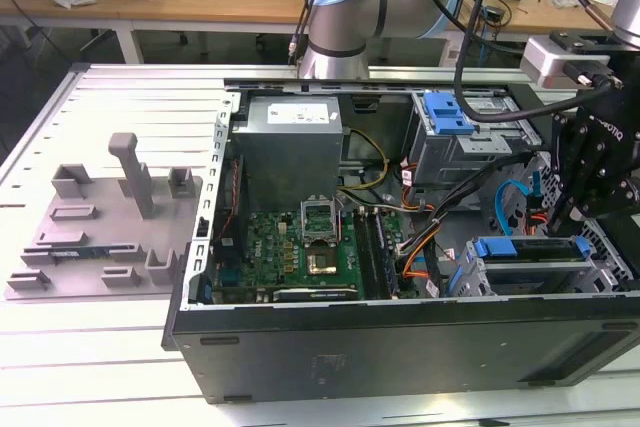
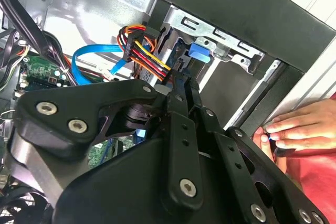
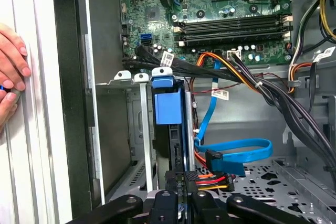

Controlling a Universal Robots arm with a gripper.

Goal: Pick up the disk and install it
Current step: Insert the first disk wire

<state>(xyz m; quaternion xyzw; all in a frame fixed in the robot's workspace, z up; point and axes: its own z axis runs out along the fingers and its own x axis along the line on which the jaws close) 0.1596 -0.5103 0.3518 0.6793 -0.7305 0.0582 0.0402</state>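
Exterior view, from its left: a grey fixture (image 1: pixel 110 222) lies on the worktop (image 1: pixel 110 357) near the left edge, well apart from the work. You then meet the open computer case (image 1: pixel 400 352) lying on its side across the middle of the worktop. The motherboard (image 1: pixel 300 247) is on its floor and the power supply (image 1: pixel 290 137) is against its far wall. A metal drive cage (image 1: pixel 600 267) stands at the case's near right corner, and the disk (image 1: pixel 530 252) sits inside it with its blue carrier frame showing. The gripper (image 1: pixel 570 212) hangs over the right end of that cage, close above the disk.

In the first wrist view the disk (image 3: pixel 168 106) stands edge-on in its slot, with the gripper (image 3: pixel 181 190) at its cabled end. The fingers are drawn together with only a small gap between the tips, but you cannot confirm contact with the disk. A person's hand (image 3: pixel 10 72) rests on the worktop just outside the case wall, beside the cage.
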